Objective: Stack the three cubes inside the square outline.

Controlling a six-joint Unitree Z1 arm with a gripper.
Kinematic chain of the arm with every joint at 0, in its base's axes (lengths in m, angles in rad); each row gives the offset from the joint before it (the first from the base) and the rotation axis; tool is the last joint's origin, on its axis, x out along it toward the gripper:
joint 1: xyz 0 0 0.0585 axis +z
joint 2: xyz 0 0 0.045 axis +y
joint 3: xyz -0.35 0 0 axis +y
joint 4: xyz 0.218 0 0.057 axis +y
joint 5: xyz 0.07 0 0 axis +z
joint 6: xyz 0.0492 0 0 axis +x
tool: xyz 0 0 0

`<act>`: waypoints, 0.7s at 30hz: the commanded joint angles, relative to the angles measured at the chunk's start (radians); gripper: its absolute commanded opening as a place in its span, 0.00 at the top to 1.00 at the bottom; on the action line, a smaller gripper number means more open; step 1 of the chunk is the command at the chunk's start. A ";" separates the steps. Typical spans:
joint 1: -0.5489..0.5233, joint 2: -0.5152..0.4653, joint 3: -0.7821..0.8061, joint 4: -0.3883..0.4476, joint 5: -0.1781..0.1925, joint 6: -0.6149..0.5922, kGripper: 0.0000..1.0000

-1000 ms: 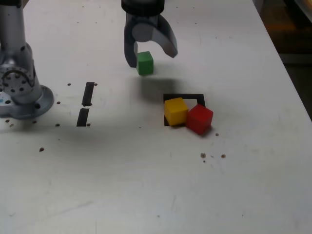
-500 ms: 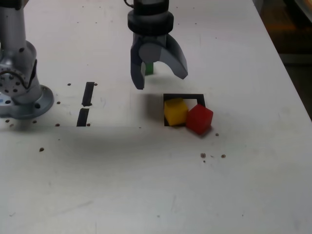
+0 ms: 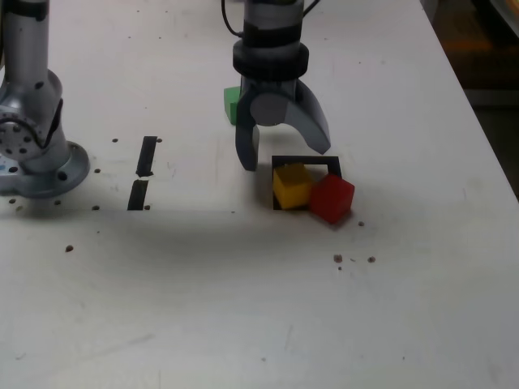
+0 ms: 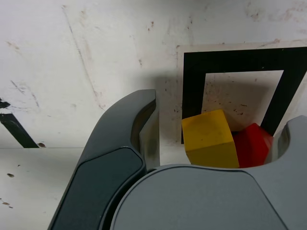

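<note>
white tabletop [image 3: 243, 308], scuffed and dotted with small dark specks, fills the exterior view, with the arm's grey base [image 3: 32, 154] at about 9 o'clock and two short black tape strips [image 3: 143, 172] just beside it toward the centre. near the middle sits the square outline [image 3: 306, 162]. the yellow cube [image 3: 292, 185] rests on the outline's corner at about 7 o'clock of the frame, partly inside. the red cube [image 3: 332, 197] touches the yellow one at its 4 o'clock side, turned at an angle and lying across the outline's edge. the green cube [image 3: 232, 104] stands well apart, at about 11 o'clock from the outline, partly hidden behind the arm. the gripper [image 3: 285, 156] hangs over the outline's far edge, jaws spread wide and empty, pointing down; in the wrist view the gripper [image 4: 216, 139] frames the yellow cube [image 4: 209, 139] and red cube [image 4: 253, 145] between its fingers.
</note>
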 commanded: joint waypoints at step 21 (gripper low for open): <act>-0.019 0.085 -0.010 -0.037 -0.022 -0.009 0.22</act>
